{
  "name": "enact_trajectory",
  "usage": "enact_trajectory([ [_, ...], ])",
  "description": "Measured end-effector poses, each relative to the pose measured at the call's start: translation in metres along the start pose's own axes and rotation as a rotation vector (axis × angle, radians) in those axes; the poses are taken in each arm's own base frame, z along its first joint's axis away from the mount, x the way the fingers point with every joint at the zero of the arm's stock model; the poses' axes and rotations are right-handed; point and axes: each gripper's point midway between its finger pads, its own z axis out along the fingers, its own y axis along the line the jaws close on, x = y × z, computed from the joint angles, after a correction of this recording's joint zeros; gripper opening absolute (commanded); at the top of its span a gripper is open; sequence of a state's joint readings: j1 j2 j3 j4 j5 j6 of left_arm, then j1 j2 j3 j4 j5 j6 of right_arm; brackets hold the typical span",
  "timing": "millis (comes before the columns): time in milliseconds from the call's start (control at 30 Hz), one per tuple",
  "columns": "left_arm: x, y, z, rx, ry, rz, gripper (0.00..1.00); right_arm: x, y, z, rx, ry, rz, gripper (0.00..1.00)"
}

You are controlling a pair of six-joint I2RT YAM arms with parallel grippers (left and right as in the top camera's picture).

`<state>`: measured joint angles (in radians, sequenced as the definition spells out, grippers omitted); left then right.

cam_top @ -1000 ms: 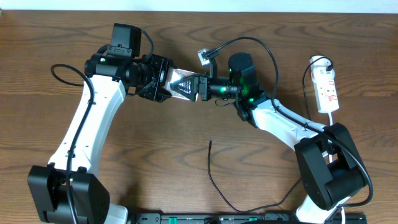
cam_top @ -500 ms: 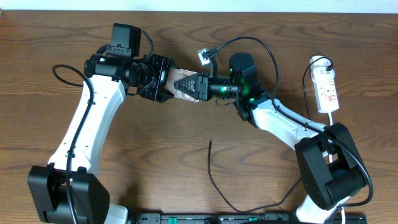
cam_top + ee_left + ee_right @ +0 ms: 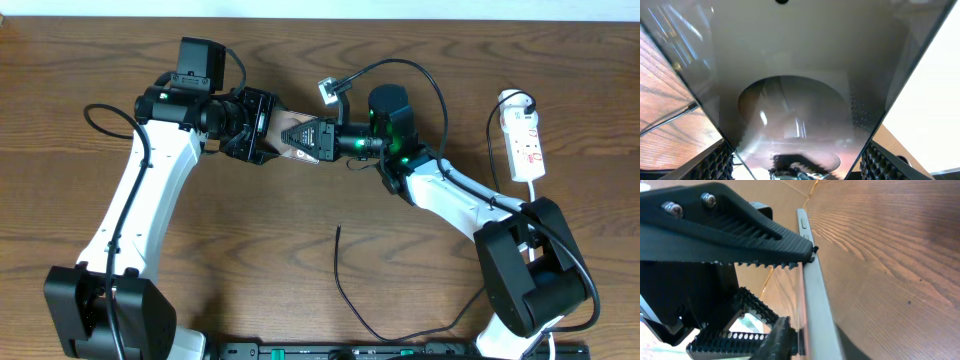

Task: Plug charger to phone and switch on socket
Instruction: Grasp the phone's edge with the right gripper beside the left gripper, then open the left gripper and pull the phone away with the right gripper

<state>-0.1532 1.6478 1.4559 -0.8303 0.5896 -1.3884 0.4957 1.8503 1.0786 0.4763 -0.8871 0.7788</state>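
The bronze-brown phone (image 3: 293, 134) hangs above the table between both grippers. My left gripper (image 3: 262, 128) is shut on it across its width. In the left wrist view the phone's glossy face (image 3: 800, 75) fills the frame between the left gripper's (image 3: 800, 167) ribbed pads (image 3: 715, 161). My right gripper (image 3: 312, 138) is still closing on the phone's right end. Edge-on, the phone (image 3: 814, 295) meets the right gripper's (image 3: 799, 292) toothed fingers (image 3: 740, 235). The charger (image 3: 341, 275) lies loose on the table, its tip pointing up. The socket (image 3: 525, 146) lies at the far right.
The wood table (image 3: 300, 50) holds the socket and the charger cable curling toward the front edge. A black cord (image 3: 497, 125) loops beside the socket. The right arm (image 3: 455, 195) stretches from the front right; the left arm (image 3: 140, 210) from the front left.
The right gripper's jaws are closing onto the phone's right end. The left gripper and the phone have stayed in place.
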Motion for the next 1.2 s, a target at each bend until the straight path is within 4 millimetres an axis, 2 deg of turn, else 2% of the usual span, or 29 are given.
enact_trajectory([
  [133, 0.000, 0.000, 0.000, 0.000, 0.000, 0.000, 0.08, 0.000, 0.000, 0.000, 0.000, 0.000, 0.007, 0.10],
  [300, 0.000, 0.000, 0.000, 0.002, 0.003, 0.001, 0.07, 0.000, -0.001, 0.000, 0.006, -0.002, 0.025, 0.02],
  [433, 0.002, -0.004, -0.001, 0.016, 0.013, 0.000, 0.08, 0.003, -0.002, 0.000, 0.008, 0.008, 0.032, 0.01],
  [533, 0.001, -0.006, -0.002, 0.022, 0.010, 0.007, 0.22, 0.004, -0.004, 0.000, 0.011, 0.008, 0.039, 0.01],
  [733, 0.004, -0.005, -0.002, 0.017, 0.019, 0.006, 0.67, 0.001, -0.005, -0.002, 0.012, -0.002, 0.038, 0.01],
  [800, 0.004, -0.005, -0.002, 0.018, 0.022, 0.008, 0.77, 0.000, -0.005, -0.002, 0.012, -0.002, 0.040, 0.01],
  [933, 0.004, -0.005, -0.003, 0.019, 0.026, 0.017, 0.86, -0.001, -0.007, -0.005, 0.017, -0.005, 0.047, 0.01],
  [1067, -0.002, -0.007, -0.007, 0.032, 0.029, 0.054, 0.87, -0.004, -0.020, -0.013, 0.049, -0.009, 0.086, 0.01],
  [1200, -0.012, -0.009, -0.016, 0.064, 0.047, 0.118, 0.88, -0.011, -0.041, -0.030, 0.104, -0.031, 0.148, 0.01],
])
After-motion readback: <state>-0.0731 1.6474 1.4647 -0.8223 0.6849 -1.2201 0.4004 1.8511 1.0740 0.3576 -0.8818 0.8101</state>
